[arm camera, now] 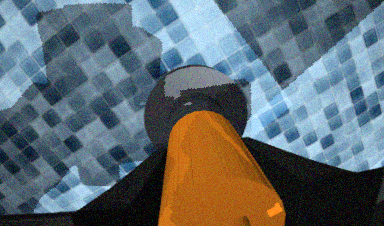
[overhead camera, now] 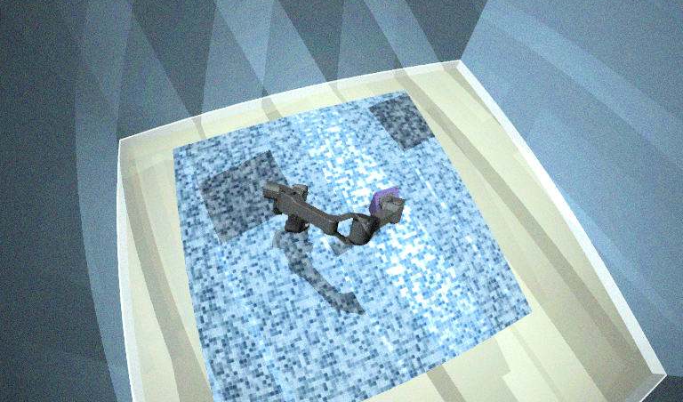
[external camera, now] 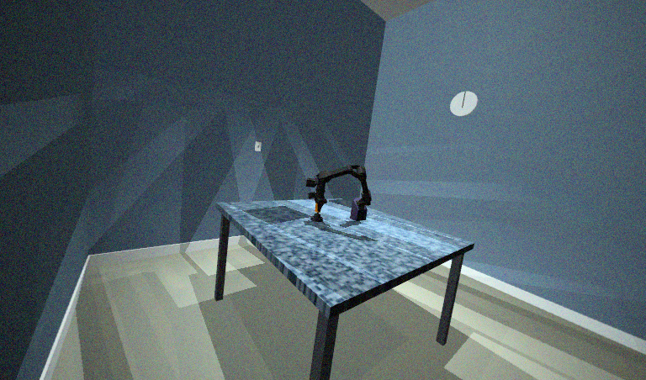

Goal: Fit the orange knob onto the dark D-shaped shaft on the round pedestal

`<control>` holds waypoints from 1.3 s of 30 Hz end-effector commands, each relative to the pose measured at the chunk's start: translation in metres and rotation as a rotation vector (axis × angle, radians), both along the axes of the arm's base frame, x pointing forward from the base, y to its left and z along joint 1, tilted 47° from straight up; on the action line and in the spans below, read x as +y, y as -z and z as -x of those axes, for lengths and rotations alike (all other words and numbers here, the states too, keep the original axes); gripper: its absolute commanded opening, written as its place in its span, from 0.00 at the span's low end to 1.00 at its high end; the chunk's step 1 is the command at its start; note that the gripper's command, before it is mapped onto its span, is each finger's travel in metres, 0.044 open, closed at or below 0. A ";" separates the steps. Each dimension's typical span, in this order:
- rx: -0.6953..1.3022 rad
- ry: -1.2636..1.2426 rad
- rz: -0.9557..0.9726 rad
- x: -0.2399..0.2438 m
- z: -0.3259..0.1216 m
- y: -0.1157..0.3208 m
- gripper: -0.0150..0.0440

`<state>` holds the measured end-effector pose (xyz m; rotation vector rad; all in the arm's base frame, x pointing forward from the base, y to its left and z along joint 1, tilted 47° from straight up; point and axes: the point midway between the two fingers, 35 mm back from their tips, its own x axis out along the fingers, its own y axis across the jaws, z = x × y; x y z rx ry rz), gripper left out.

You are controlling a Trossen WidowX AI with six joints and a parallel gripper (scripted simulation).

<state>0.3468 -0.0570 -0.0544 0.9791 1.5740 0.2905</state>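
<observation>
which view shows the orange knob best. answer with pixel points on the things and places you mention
The wrist view: the orange knob [external camera: 316, 208] [arm camera: 215, 171] looms large there, in front of the round pedestal [external camera: 316, 218] [arm camera: 156, 106]. The exterior view shows just a thin orange sliver under the gripper [external camera: 317, 205]. The top view shows none of it.

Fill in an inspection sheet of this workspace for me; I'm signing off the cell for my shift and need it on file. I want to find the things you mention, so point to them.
Surface: table [overhead camera: 312, 337] [external camera: 333, 271] with a mottled blue top, crossed by shadows and bright bands.
Job's things: orange knob [external camera: 317, 208] [arm camera: 215, 176] in the grip, above or at the round pedestal [external camera: 316, 219] [arm camera: 157, 108]; how far down it sits cannot be told.
Clutter: nothing seen.
Gripper: shut on the orange knob.
Cables: nothing seen.
Surroundings: blue walls, a round white clock [external camera: 463, 103], a small white wall plate [external camera: 257, 146], a pale floor; a purple block [overhead camera: 381, 197] [external camera: 355, 209] at the arm's base.
</observation>
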 end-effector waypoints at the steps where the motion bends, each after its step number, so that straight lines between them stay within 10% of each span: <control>1: 0.002 0.004 -0.001 0.001 -0.001 0.000 0.25; 39: 0.152 0.150 -0.012 0.000 0.000 0.000 0.25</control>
